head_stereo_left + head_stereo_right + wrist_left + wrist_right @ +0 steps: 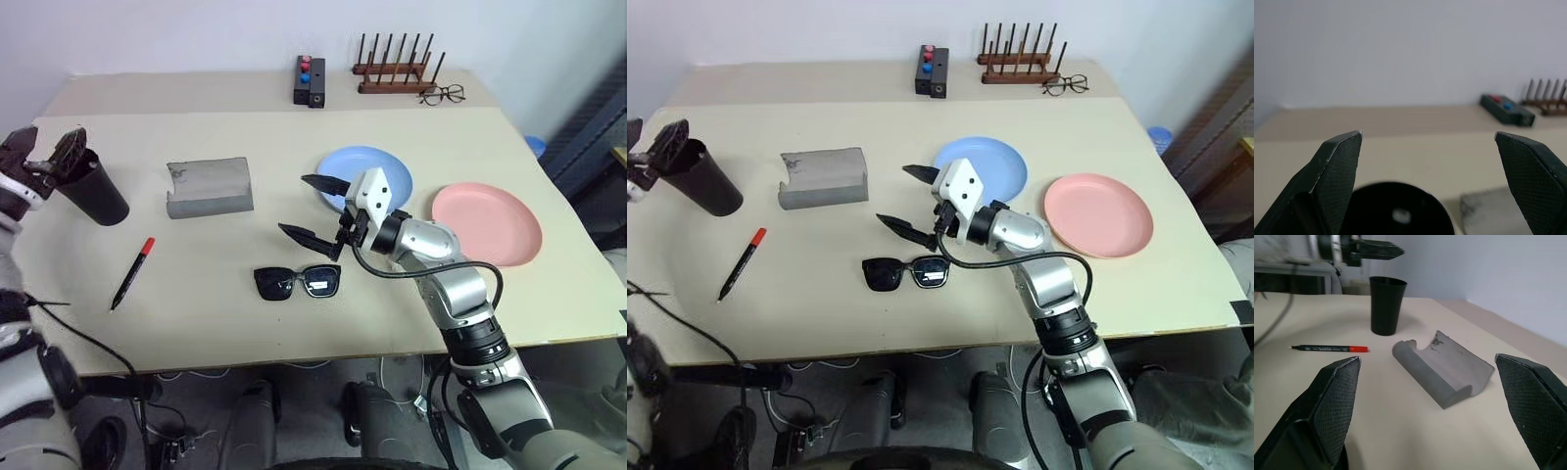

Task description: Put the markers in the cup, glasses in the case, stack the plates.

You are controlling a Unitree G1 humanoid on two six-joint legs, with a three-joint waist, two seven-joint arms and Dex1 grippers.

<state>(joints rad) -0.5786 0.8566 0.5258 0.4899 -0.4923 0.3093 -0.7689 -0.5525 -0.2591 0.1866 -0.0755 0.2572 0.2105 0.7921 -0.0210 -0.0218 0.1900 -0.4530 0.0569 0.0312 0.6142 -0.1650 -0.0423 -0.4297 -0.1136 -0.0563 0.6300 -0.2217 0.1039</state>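
The dark cup (95,193) stands upright near the table's left edge. My left gripper (44,149) hangs open just above its rim with nothing between its fingers; in the left wrist view the cup's mouth (1398,215) lies below them. A black marker (132,272) with a red cap lies on the table in front of the cup. The grey case (209,186) lies further right. Black sunglasses (297,282) rest at front centre. My right gripper (294,204) is open and empty just above them. It covers part of the blue plate (392,166). The pink plate (487,223) lies to its right.
At the back of the table are a black box (310,80) with red and blue buttons, a wooden peg rack (397,70) and thin clear eyeglasses (443,94). The table's front edge runs just in front of the sunglasses.
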